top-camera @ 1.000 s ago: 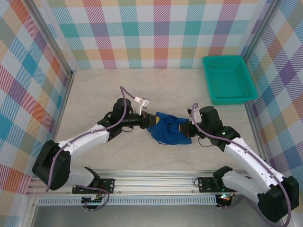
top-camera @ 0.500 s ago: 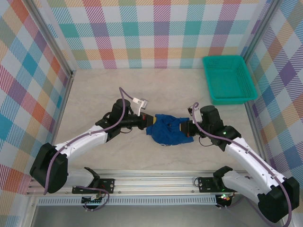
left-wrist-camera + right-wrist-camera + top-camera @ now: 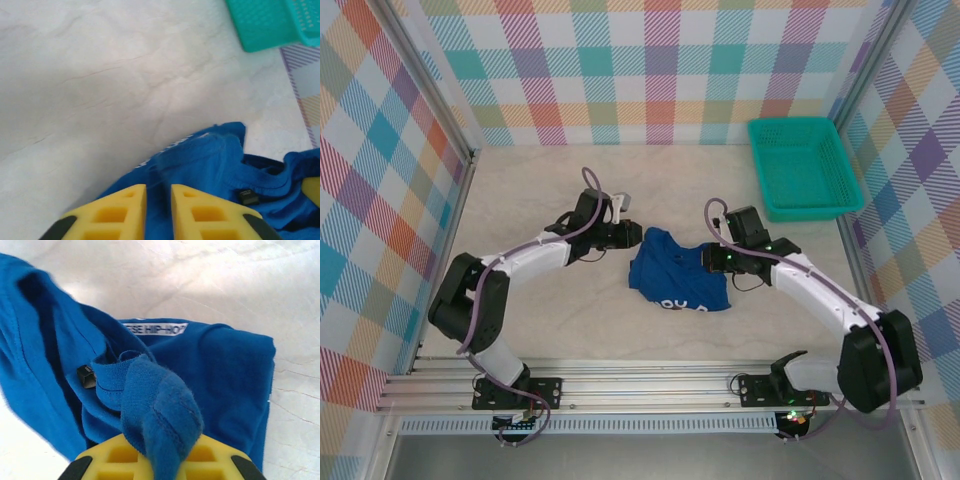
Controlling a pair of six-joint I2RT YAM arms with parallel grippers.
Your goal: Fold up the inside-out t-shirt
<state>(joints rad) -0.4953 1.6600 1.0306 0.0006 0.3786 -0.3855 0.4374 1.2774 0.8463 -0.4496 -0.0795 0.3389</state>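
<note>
At mid-table, only the right gripper (image 3: 709, 260) clamps the inside-out t-shirt (image 3: 675, 278); pulling apart evenly once both hold it should flatten it.

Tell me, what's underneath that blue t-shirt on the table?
The inside-out t-shirt lies bunched on the pale table, which shows all around it. The patch directly beneath is covered by cloth, so nothing there can be seen.
</note>
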